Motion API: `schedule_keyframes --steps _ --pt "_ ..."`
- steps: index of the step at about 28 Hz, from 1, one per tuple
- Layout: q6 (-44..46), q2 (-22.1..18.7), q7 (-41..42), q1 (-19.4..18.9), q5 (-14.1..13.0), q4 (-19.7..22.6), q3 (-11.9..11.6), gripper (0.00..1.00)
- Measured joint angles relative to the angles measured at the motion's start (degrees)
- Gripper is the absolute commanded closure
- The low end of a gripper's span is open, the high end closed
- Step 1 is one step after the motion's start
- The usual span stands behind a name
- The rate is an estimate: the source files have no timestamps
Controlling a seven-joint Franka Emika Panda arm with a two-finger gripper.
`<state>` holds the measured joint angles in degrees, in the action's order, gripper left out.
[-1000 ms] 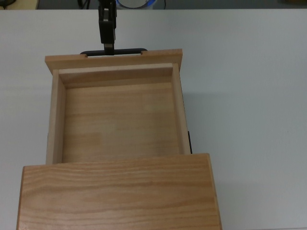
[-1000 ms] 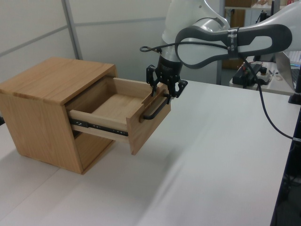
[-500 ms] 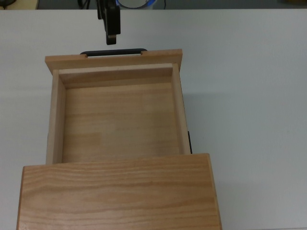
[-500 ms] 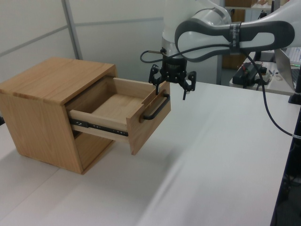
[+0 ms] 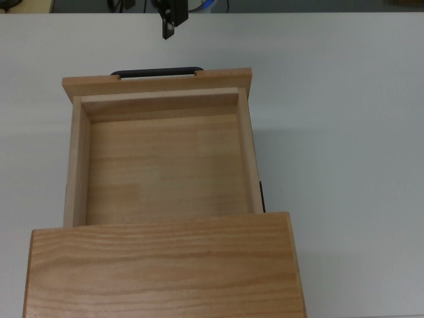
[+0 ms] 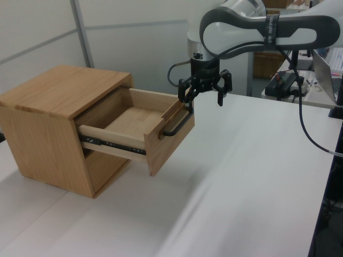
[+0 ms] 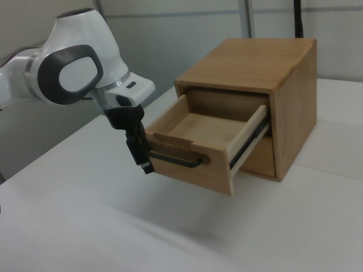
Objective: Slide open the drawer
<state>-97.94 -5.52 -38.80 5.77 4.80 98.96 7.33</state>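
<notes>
Already the light wooden drawer (image 6: 140, 130) with its thin black bar handle (image 6: 177, 122) stood pulled well out of the grained wooden cabinet (image 6: 56, 120) — just below the black two-finger claw (image 6: 205, 93). That claw hung clear of the handle, fingers (image 6: 220, 92) spread, gripping nothing, above the white table (image 6: 246, 182).

light wood drawer (image 6: 136, 126), black handle (image 5: 157, 72), white table (image 5: 344, 132)
</notes>
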Motion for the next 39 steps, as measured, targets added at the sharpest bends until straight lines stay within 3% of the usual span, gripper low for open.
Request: schedule_keyframes --steps 12,39 --pt "5.04 0.00 29.09 0.18 0.06 -0.01 -0.31 0.00" --pt "5.08 1.61 38.14 0.36 -0.59 -0.21 -0.44 0.00"
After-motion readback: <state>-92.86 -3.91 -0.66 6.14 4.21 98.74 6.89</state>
